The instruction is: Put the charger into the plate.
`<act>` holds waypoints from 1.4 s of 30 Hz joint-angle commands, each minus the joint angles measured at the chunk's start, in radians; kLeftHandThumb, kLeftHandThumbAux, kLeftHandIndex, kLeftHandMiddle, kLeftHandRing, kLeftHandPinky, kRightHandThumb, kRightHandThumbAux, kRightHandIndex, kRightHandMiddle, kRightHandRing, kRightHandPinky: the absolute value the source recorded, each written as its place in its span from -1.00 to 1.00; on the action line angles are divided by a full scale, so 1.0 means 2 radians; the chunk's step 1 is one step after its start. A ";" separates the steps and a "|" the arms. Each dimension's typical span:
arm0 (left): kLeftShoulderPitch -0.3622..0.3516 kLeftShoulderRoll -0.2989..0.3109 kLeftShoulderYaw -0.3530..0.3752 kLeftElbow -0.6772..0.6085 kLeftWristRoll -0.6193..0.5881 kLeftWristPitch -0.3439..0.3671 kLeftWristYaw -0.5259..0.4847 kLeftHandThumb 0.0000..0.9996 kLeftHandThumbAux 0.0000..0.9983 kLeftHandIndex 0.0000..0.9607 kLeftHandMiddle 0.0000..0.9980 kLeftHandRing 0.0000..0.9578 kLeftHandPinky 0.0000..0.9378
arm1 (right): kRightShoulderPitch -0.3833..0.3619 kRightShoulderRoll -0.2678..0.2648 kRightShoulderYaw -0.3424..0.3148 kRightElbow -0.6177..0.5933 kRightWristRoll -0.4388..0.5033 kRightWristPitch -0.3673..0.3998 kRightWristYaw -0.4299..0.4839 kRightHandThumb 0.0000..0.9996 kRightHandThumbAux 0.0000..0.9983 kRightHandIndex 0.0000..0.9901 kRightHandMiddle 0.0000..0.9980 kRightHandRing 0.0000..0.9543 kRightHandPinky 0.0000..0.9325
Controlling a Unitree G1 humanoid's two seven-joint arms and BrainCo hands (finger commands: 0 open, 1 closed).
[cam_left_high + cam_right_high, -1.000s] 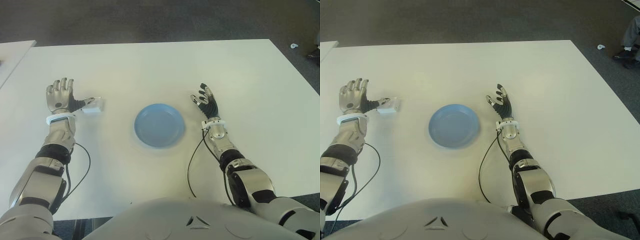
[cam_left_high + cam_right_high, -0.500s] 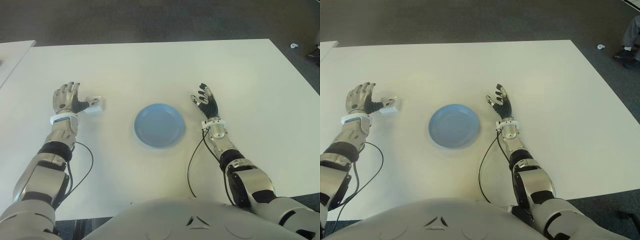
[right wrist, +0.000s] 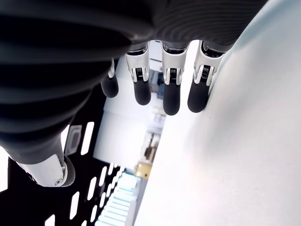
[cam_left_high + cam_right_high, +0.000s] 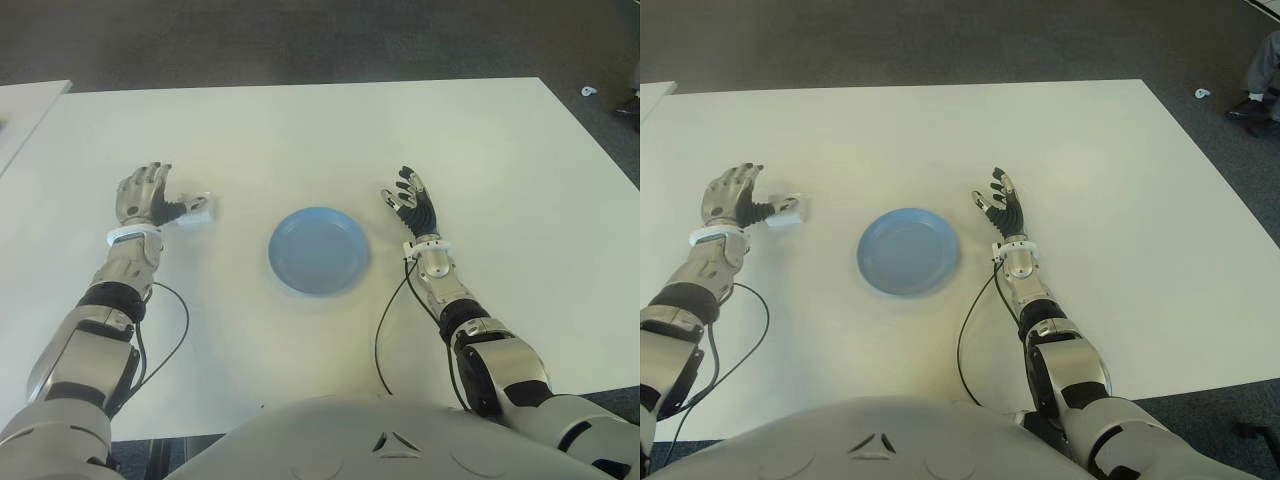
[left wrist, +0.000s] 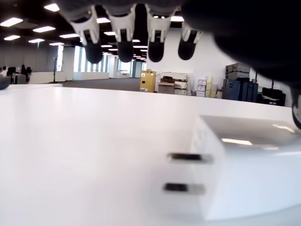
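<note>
Left hand (image 4: 143,194) has shifted toward the table's middle, closing on the charger (image 4: 196,209); thumb now against it, fingers (image 5: 123,44) loosely spread above, nothing gripped. Charger, white, lies on the table (image 4: 300,130) toward its left edge, prongs (image 5: 184,157) pointing sideways, well apart from the blue plate (image 4: 318,250) at the middle. Right hand (image 4: 411,200) shows just right of the plate, fingers open, holding nothing.

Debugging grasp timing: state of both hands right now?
Left hand: open, thumb beside the white charger, nothing gripped.
Right hand: open, empty, right of the blue plate.
</note>
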 commanded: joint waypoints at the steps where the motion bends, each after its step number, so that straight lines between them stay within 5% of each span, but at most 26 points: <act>1: 0.014 0.001 -0.003 -0.021 -0.003 0.002 -0.013 -0.64 -0.35 -1.00 -1.00 -1.00 -1.00 | 0.060 0.019 0.012 0.037 -0.011 0.035 0.013 -0.39 0.15 -0.83 -0.74 -0.69 -0.57; 42: 0.057 0.006 0.011 -0.108 -0.003 0.012 -0.018 -0.71 -0.27 -1.00 -1.00 -1.00 -0.96 | 0.057 0.016 0.024 0.045 -0.021 0.027 -0.001 -0.37 0.20 -0.80 -0.70 -0.61 -0.45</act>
